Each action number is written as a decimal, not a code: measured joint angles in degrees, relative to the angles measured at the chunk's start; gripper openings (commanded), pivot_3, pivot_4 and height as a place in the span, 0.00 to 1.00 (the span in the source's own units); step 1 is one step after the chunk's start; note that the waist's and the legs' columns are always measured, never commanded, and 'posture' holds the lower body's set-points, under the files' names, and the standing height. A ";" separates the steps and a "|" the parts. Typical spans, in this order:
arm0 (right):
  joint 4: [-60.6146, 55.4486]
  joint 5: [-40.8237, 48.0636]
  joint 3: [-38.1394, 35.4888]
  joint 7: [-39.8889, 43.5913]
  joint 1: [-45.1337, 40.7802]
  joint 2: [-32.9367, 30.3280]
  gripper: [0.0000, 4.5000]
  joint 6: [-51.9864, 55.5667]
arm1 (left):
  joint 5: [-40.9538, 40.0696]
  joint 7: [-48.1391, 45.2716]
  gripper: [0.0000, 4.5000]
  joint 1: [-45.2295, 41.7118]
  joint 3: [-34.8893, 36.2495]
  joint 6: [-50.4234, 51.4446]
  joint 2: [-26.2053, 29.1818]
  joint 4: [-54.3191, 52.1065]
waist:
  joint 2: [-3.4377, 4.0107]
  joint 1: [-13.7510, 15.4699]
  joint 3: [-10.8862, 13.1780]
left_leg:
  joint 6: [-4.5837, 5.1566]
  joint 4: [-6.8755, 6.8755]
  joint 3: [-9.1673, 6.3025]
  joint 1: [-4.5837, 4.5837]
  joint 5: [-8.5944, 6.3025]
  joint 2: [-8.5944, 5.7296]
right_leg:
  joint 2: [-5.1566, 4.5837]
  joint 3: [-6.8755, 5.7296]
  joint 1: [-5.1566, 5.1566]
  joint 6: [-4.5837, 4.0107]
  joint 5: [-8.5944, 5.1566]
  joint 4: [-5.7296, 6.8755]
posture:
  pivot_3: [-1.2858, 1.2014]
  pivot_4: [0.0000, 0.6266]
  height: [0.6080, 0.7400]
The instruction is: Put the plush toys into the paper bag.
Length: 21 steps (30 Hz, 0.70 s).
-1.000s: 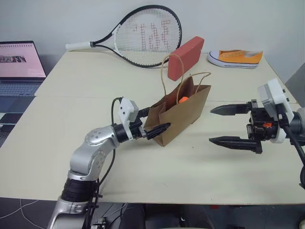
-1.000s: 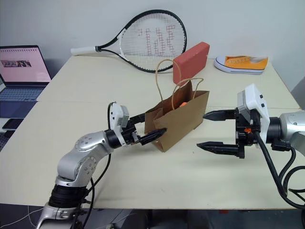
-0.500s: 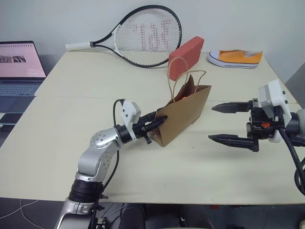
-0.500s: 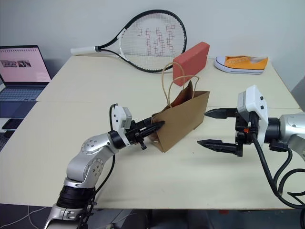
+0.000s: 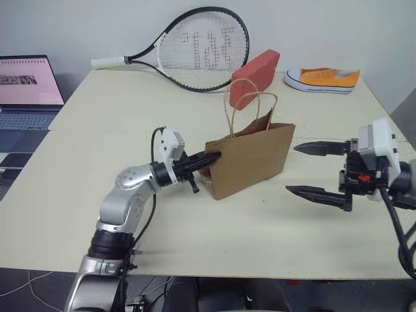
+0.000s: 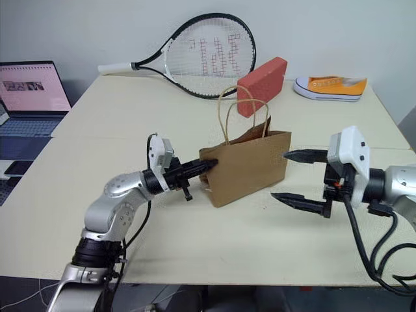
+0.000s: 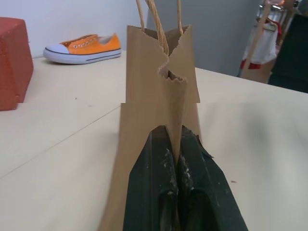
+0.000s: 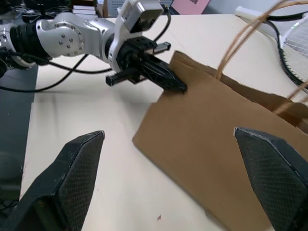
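1. Cream tabletop (image 5: pixel 195 234) carried the scene, a tennis racket (image 5: pixel 195 49), red block (image 5: pixel 255 77) and orange sneaker (image 5: pixel 323 79) lying well beyond both grippers.
2. Paper bag (image 5: pixel 250 159) stood upright between them: light, thin, easily creased, best held at its stiffer edge or the cord handles (image 5: pixel 250 114).
3. Left gripper (image 5: pixel 209 157) pinched the bag's near side edge; the plush toys could not be seen.
4. Right gripper (image 5: pixel 318 170) hung spread wide, just beside the bag's far end.
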 measured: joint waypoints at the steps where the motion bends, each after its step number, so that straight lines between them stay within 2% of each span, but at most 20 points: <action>1: -0.39 1.37 -3.64 0.45 1.72 -1.46 1.00 1.66 | -0.30 -3.19 0.00 -1.96 0.11 0.10 1.77 1.85 | 0.00 0.04 0.00 | 0.00 0.00 -0.01 0.00 0.00 0.00 | 0.00 -0.01 0.01 0.00 0.00 0.00 | 0.52 0.24 1.00; 10: -4.53 5.83 -23.48 0.35 13.31 -2.83 1.00 10.45 | -2.22 -19.61 0.00 -11.87 -3.14 4.97 2.56 11.01 | -0.01 -0.09 -0.01 | 0.00 0.01 0.01 0.02 0.00 0.00 | 0.00 0.01 0.02 -0.04 -0.03 -0.01 | 0.52 0.24 1.00; 14: -5.61 6.40 -26.63 0.36 15.24 -2.83 1.00 11.60 | -1.57 -22.54 0.00 -12.83 -4.97 4.38 1.07 14.27 | -0.01 -0.35 -0.01 | 0.00 0.01 0.02 0.05 0.00 0.01 | 0.00 0.02 0.03 -0.05 -0.03 0.00 | 0.52 0.24 1.00; 20: -6.28 6.59 -26.82 0.19 16.27 -2.83 1.00 11.56 | 4.09 -21.87 0.00 -13.40 -5.97 -4.35 -1.86 21.11 | -0.01 -0.09 -0.01 | 0.00 0.09 0.01 -0.02 0.00 0.00 | -0.01 0.05 0.05 -0.05 -0.03 -0.04 | 0.52 0.24 1.00; 21: -6.27 6.87 -26.77 0.13 16.27 -2.83 1.00 11.49 | 4.71 -21.72 0.05 -13.43 -5.97 -5.19 -1.98 21.33 | -0.02 -0.07 -0.01 | 0.00 0.09 0.01 -0.02 0.00 0.00 | -0.01 0.04 0.05 -0.04 -0.03 -0.04 | 0.52 0.24 1.00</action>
